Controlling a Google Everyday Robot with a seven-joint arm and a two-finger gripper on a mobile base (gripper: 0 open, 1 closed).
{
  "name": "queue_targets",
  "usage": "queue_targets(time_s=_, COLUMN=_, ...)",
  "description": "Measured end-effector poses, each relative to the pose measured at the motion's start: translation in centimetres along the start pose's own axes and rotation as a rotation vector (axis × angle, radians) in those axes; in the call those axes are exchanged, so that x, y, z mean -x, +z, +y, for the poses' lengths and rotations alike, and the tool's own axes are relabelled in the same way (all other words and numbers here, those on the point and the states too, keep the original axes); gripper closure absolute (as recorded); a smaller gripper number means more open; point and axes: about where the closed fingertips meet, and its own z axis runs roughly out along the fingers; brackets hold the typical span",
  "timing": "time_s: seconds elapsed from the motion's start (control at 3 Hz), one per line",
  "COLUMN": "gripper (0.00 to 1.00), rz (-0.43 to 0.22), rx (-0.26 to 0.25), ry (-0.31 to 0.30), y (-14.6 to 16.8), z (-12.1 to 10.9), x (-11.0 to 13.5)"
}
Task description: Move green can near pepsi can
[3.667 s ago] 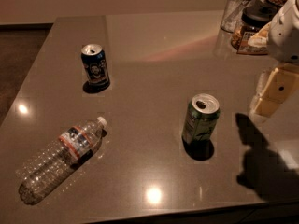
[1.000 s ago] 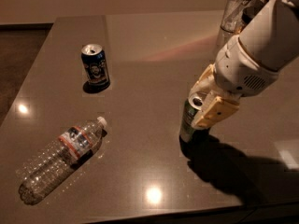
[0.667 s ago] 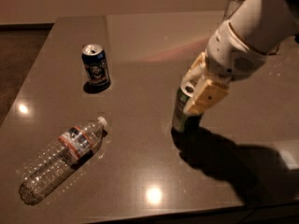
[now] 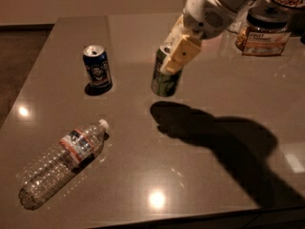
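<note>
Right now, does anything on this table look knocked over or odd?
Only the water bottle: it lies on its side at the front left, though no spill shows. The pepsi can stands upright. The gripper holds the green can, apart from the pepsi can.

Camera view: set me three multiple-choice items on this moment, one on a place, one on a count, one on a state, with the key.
1. The green can, clamped in the gripper over mid-table, is where against the pepsi can?
A. To its right in the picture
B. To its left in the picture
C. Stacked on it

2. How many drink cans show?
A. One
B. Two
C. Three

3. The water bottle is:
A. Upright
B. Lying on its side
C. Leaning on a can

Key: 1 A, the pepsi can stands apart, nearer the left edge; 2 B, one green, one dark blue; 3 B, its full length lies flat along the table.
</note>
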Motion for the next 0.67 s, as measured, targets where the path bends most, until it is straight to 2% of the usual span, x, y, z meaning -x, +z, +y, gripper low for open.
queue_targets(time_s=0.33, gripper=1.00, rz=-0.008, rx=0.014, ry=-0.011, y=1.9, z=-2.2, x=2.6)
queue_targets(time_s=0.67, gripper=1.00, rz=0.000, rx=0.036, ry=-0.030, y=4.4, z=-3.2, x=4.7)
